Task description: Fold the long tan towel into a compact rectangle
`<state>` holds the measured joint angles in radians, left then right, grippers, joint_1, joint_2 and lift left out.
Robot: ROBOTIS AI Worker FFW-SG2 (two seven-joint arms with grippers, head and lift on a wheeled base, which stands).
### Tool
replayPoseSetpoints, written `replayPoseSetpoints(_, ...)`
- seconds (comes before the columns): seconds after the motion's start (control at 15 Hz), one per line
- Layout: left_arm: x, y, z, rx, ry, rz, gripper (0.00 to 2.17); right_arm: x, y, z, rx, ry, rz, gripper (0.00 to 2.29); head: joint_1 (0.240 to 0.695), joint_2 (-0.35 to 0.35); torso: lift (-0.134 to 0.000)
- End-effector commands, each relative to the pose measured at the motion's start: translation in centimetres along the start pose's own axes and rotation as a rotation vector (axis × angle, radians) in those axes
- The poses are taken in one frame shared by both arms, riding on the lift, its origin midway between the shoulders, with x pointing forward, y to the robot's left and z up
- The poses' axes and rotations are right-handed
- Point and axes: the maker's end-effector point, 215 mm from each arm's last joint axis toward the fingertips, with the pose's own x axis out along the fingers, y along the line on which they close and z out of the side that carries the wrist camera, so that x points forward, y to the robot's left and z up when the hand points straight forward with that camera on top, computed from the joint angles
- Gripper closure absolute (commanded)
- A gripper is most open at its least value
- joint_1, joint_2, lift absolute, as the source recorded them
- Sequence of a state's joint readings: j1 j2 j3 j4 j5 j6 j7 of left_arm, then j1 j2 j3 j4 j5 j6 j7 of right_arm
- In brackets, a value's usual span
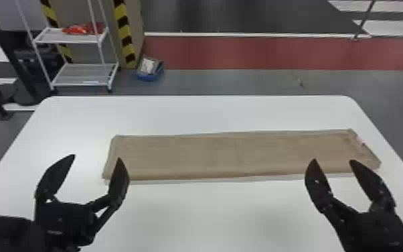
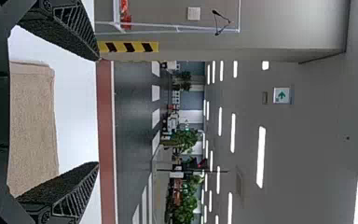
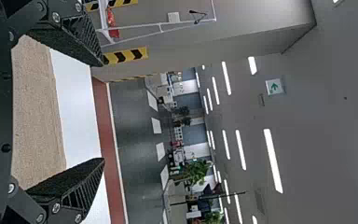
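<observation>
Tan cloth is spreading flat across the white desk [image 1: 211, 214]: a long, narrow towel [image 1: 224, 155] is lying lengthwise from left to right, a paler band edging its long sides. Near the towel's right end, a small pinkish-white patch [image 1: 359, 140] is showing, too blurred to make out. On the near side of the towel's left end, the black left gripper [image 1: 96, 157] is hanging with its two flat fingers spread wide, and one of them is hiding part of the near left corner. The black right gripper [image 1: 333, 161] is facing the towel's right part, its fingers also standing well apart, their tips covering bits of the near edge. How high the tips are hovering is hard to tell from the head view. The bottom edge is cutting off both arms. In both wrist views, tan fabric is showing between the spread fingers, the gripper bodies hiding the rest. Beyond the towel and to its left, a white metal rack [image 1: 82, 82] is holding a red bundle [image 1: 82, 28] of unclear shape, and a small blue bin [image 1: 150, 76] is sitting on the floor, its contents blurring together.
</observation>
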<state>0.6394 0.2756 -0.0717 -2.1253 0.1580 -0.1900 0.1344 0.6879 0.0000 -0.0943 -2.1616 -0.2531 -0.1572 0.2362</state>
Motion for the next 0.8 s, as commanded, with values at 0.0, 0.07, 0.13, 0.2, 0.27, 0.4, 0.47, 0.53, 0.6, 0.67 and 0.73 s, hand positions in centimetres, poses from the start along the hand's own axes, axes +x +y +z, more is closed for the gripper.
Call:
replayPoseSetpoints(0.0, -0.03, -0.04, -0.14, -0.002, 0.004, 0.002, 0.09, -0.02, 0.07, -0.07, 0.002, 0.001, -0.001, 0.18, 0.695, -0.011, -0.123)
replayPoseSetpoints(0.07, -0.03, -0.01, -0.14, -0.002, 0.004, 0.003, 0.09, -0.02, 0.07, -0.07, 0.002, 0.001, -0.001, 0.18, 0.695, -0.01, -0.123)
replayPoseSetpoints(0.13, -0.02, 0.1, -0.12, -0.001, 0.003, 0.006, 0.09, -0.03, 0.0, -0.05, 0.001, 0.001, -0.002, 0.18, 0.695, -0.009, -0.123)
replayPoseSetpoints(0.2, -0.01, 0.18, -0.1, -0.001, 0.003, 0.008, 0.09, -0.03, 0.0, -0.05, 0.001, 0.001, -0.002, 0.18, 0.695, -0.009, -0.123)
replayPoseSetpoints(0.27, -0.02, 0.19, -0.19, 0.0, 0.004, 0.008, 0.09, 0.01, -0.02, -0.08, 0.001, 0.001, -0.002, 0.18, 0.695, -0.009, -0.123)
replayPoseSetpoints(0.4, -0.01, 0.18, -0.1, -0.001, 0.003, 0.008, 0.09, -0.05, -0.09, -0.12, 0.001, 0.002, -0.003, 0.18, 0.695, -0.008, -0.123)
replayPoseSetpoints(0.47, -0.01, 0.21, -0.1, -0.001, 0.003, 0.009, 0.09, -0.02, -0.06, 0.04, 0.0, -0.001, -0.003, 0.18, 0.695, -0.008, -0.123)
replayPoseSetpoints(0.53, -0.01, 0.21, -0.1, 0.0, 0.003, 0.008, 0.09, -0.03, -0.13, 0.06, -0.001, -0.001, -0.004, 0.18, 0.695, -0.008, -0.123)
replayPoseSetpoints(0.6, -0.01, 0.24, -0.1, 0.0, 0.003, 0.01, 0.09, -0.08, -0.19, 0.01, -0.002, 0.002, -0.005, 0.18, 0.695, -0.008, -0.123)
replayPoseSetpoints(0.67, 0.0, 0.32, -0.09, 0.003, 0.003, 0.01, 0.09, -0.01, -0.16, 0.13, -0.004, 0.0, -0.004, 0.18, 0.695, -0.008, -0.123)
replayPoseSetpoints(0.73, 0.0, 0.35, -0.09, 0.003, 0.003, 0.012, 0.09, 0.03, -0.23, 0.11, -0.004, 0.001, -0.005, 0.18, 0.695, -0.009, -0.123)
